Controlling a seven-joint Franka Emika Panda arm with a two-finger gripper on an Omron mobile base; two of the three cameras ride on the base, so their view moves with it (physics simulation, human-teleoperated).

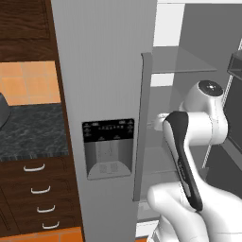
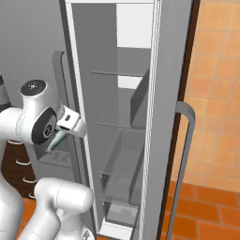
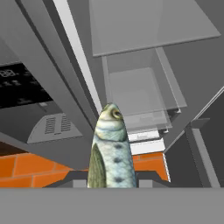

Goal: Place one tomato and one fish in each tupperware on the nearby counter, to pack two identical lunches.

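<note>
My gripper (image 3: pixel 112 180) is shut on a fish (image 3: pixel 111 151) with a silvery-green spotted body, whose head points away from the hand toward the open fridge. From the right base view the fish (image 2: pixel 55 142) hangs slanting down and to the left from the gripper (image 2: pixel 61 134), just outside the fridge opening. The counter (image 1: pixel 29 133), dark speckled stone over brown drawers, lies at the left in the left base view. The tomato and the tupperware are out of view.
The fridge stands open with glass shelves (image 2: pixel 119 125) and clear drawers (image 3: pixel 135 94) inside. Its left door (image 1: pixel 108 94) carries a dispenser panel (image 1: pixel 108 149). The right door (image 2: pixel 164 117) with a long grey handle (image 2: pixel 182 154) swings out over orange floor tiles.
</note>
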